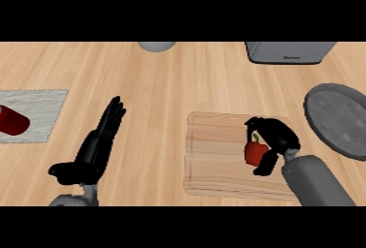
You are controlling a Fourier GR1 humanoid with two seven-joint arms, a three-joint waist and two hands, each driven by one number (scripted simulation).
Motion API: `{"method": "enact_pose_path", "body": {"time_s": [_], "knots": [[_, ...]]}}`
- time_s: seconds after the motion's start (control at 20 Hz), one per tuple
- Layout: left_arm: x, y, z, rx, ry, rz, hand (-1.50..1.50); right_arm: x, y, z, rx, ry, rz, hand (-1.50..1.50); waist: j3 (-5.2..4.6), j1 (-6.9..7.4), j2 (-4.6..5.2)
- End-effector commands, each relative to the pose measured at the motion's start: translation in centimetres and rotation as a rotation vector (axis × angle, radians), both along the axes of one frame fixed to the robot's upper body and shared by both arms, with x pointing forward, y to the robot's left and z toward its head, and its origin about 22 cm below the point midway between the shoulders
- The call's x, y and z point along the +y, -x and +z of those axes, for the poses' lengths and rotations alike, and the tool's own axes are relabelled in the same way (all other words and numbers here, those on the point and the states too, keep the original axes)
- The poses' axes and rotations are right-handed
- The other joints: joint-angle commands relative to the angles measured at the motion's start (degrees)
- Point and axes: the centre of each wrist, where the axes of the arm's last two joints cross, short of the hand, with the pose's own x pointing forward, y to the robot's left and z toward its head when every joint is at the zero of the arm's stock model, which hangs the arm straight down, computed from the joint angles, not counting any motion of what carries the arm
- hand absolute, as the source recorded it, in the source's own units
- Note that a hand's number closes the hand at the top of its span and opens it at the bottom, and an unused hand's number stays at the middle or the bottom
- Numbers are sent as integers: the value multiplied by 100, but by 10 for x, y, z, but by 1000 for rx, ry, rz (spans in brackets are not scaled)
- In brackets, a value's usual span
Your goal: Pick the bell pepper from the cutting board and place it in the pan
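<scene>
A red bell pepper [253, 152] with a green stem sits on the wooden cutting board [214, 160] at centre right. My right hand [277, 138] is over it, fingers curled round its top and right side, thumb below it. The dark grey pan [340, 118] lies at the right edge, beyond the board. My left hand [100, 140] rests open at the lower left, fingers straight and pointing away.
A red cup [12, 120] lies on a pale cloth mat [36, 104] at the left edge. A grey appliance [289, 52] stands at the back right, and a grey round object [157, 45] at the back centre.
</scene>
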Motion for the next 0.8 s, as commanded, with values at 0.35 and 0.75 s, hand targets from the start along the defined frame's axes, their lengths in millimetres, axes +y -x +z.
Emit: {"method": "enact_pose_path", "body": {"time_s": [0.35,0.75], "knots": [[1,1,15,6,-6,5,0,-12,6,38,-332,-50,-98,150,96,-37,71],[-5,10,-14,6,-3,57,0,-33,122,92,-519,-138,-4,150,85,-332,25]]}}
